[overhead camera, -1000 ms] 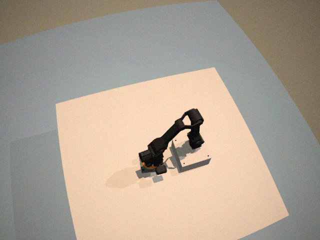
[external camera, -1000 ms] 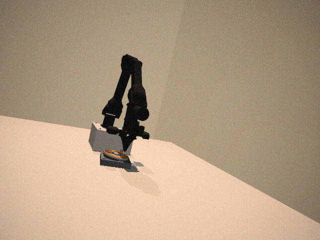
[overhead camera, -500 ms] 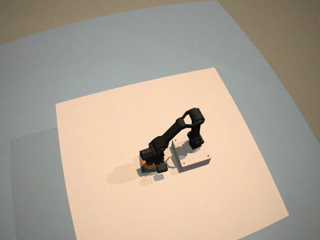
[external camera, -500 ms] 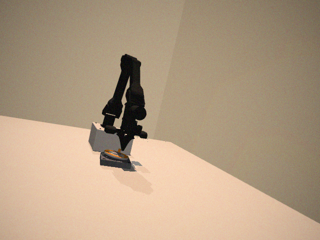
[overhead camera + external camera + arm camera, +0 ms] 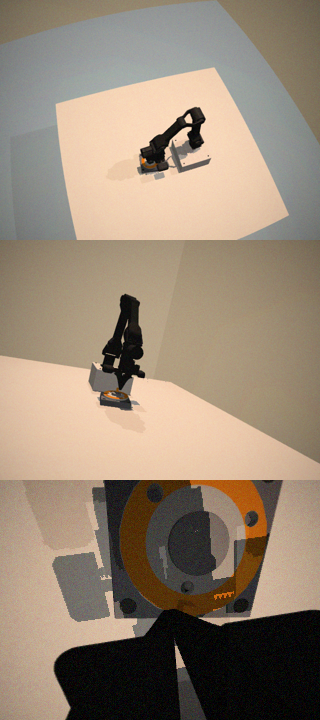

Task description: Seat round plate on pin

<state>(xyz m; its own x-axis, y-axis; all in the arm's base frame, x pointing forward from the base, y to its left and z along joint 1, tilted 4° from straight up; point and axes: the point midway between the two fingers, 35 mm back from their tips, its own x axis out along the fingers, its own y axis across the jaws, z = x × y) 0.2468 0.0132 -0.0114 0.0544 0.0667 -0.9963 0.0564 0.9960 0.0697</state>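
The gripper (image 5: 175,630) is seen nearest in the wrist view, clenched on nothing (only a thin slit is left between the jaws), its tips at the plate's near rim. Beyond it, the orange plate (image 5: 145,575) is set around the post (image 5: 195,542) on the grey base (image 5: 116,587). The tab (image 5: 252,547) is seen by the gripper's tips. Behind the base, the mount (image 5: 103,380) is shown.

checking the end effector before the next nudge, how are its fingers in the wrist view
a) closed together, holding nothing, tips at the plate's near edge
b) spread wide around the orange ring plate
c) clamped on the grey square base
a: the black end effector has its fingers pressed together with only a thin slit between them, tips at the near rim of the orange ring-shaped plate, nothing gripped.
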